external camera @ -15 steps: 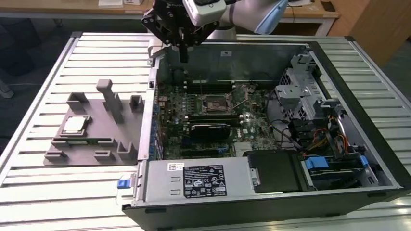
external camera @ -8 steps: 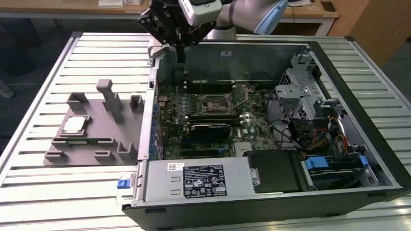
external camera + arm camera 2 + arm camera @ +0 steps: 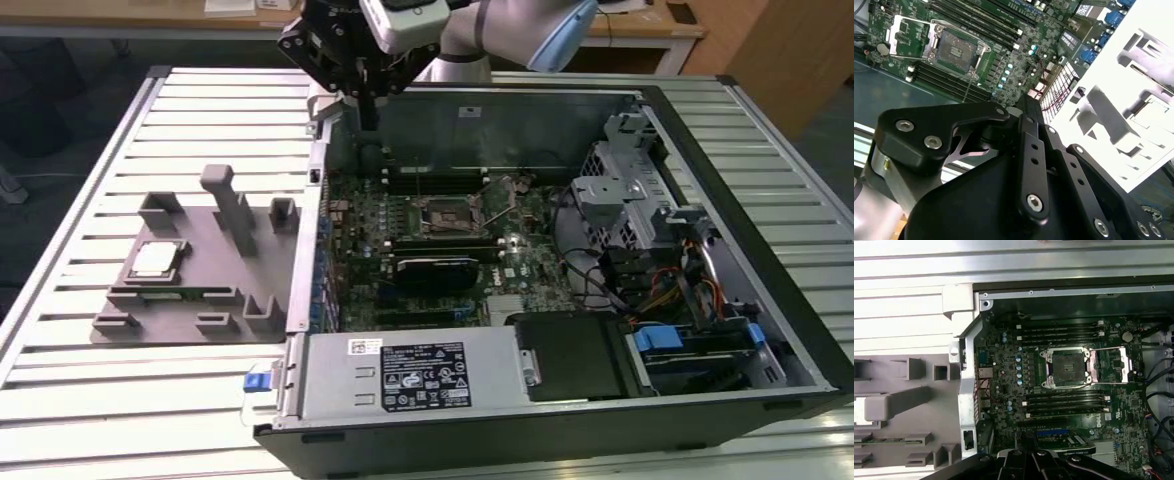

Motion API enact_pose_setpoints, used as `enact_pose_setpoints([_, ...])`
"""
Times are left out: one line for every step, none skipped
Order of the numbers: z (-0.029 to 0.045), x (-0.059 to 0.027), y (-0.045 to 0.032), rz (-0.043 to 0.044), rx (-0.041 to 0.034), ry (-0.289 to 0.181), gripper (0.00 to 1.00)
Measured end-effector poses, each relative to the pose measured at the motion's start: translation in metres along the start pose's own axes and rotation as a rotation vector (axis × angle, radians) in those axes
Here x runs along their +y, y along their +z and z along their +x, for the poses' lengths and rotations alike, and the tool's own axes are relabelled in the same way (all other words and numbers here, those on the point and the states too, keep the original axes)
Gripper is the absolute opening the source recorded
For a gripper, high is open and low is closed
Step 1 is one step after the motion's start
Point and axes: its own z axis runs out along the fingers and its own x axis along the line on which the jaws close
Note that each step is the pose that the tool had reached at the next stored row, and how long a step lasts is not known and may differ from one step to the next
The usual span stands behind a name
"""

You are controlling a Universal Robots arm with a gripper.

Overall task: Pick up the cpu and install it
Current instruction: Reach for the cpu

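Above the open computer case (image 3: 534,120), at its eleven o'clock corner in the exterior view, the gripper (image 3: 363,118) is seen with fingers closed on nothing.
At nine o'clock of the case a grey holder tray (image 3: 214,255) is set, and the cpu (image 3: 155,260) is seated toward its nine o'clock edge; the motherboard socket (image 3: 445,212) is shown open.

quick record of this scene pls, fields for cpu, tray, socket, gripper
cpu: small silvery square chip, lying in the tray
tray: grey plastic holder tray, beside the open black computer case, on the exterior view's left
socket: square motherboard socket, empty, metal frame flipped open
gripper: black gripper, shut, holding nothing, over the case's edge
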Motion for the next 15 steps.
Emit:
enact_pose_setpoints([0.0008,-0.0001,0.0000,0.0000,0.0000,0.000,0.11])
enact_pose_setpoints([0.0017,-0.0001,0.0000,-0.0001,-0.0001,0.000,0.11])
enact_pose_setpoints([0.0025,-0.0002,0.0000,-0.0001,-0.0001,0.000,0.11])
enact_pose_setpoints([0.0033,-0.0002,-0.0001,0.0000,0.0000,0.000,0.11])
enact_pose_setpoints([0.0041,-0.0003,-0.0001,0.0000,0.0000,0.000,0.11])
enact_pose_setpoints([0.0048,-0.0004,-0.0001,0.0000,0.0000,0.000,0.11])
enact_pose_setpoints([0.0055,-0.0004,-0.0002,0.0000,0.0000,0.000,0.11])
enact_pose_setpoints([0.0063,-0.0005,-0.0002,0.0000,0.0000,0.000,0.11])
enact_pose_setpoints([0.0071,-0.0005,-0.0002,0.0000,0.0000,0.000,0.11])
enact_pose_setpoints([0.0080,-0.0006,-0.0002,0.0000,0.0000,0.000,0.11])
enact_pose_setpoints([0.0089,-0.0007,-0.0002,0.0000,0.0000,0.000,0.11])
enact_pose_setpoints([0.0098,-0.0007,-0.0003,0.0000,0.0000,0.000,0.11])
enact_pose_setpoints([0.0108,-0.0008,-0.0003,0.0000,0.0000,0.000,0.11])
enact_pose_setpoints([0.0117,-0.0009,-0.0003,0.0000,0.0000,0.000,0.11])
enact_pose_setpoints([0.0127,-0.0010,-0.0004,0.0000,0.0000,0.000,0.11])
